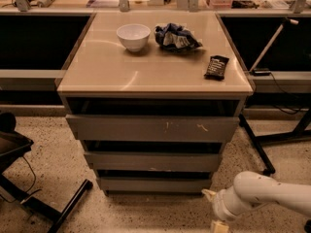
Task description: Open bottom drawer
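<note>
The bottom drawer point(154, 184) is the lowest of three grey handleless fronts in the cabinet, plain and flat, just above the floor. It looks shut, or nearly so, with a dark gap above it. My gripper point(214, 210) is low at the bottom right on the end of the white arm point(262, 195). It is just right of the drawer's right end and not touching it. Its two pale fingers stand apart with nothing between them: one fingertip point(208, 193) is near the drawer's lower right corner, the other is at the frame's bottom edge.
The middle drawer point(153, 161) and the scratched top drawer point(153, 128) are above. On the cabinet top point(121, 72) are a white bowl point(133, 36), a crumpled bag point(176, 37) and a dark bar point(216, 67). A black chair base point(43, 203) is at the left, a stand leg point(257, 152) at the right.
</note>
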Motion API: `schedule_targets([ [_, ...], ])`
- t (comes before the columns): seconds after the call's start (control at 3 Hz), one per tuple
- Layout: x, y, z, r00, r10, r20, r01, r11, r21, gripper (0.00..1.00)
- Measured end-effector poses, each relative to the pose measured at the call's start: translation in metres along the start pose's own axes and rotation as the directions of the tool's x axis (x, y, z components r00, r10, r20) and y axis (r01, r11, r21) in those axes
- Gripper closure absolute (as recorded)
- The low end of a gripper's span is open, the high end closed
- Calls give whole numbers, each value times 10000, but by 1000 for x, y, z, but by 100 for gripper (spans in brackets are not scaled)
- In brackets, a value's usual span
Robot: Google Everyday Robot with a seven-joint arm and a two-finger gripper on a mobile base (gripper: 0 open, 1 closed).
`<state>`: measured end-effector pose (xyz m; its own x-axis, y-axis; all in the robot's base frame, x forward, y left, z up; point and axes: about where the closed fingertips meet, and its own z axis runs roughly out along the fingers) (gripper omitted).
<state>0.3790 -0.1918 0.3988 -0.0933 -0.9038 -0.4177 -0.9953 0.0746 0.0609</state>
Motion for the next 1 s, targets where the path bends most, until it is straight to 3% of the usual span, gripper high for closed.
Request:
schedule_targets([
  [0.33,-1,-65,51,9927,415,1129,-551,9912,1206,0],
  [0.67,6,-112,90,9602,1024,2597,-1671,9561,2407,0],
  [1.0,13,-102,124,9469,1418,2887,-2058,9568,2052,0],
])
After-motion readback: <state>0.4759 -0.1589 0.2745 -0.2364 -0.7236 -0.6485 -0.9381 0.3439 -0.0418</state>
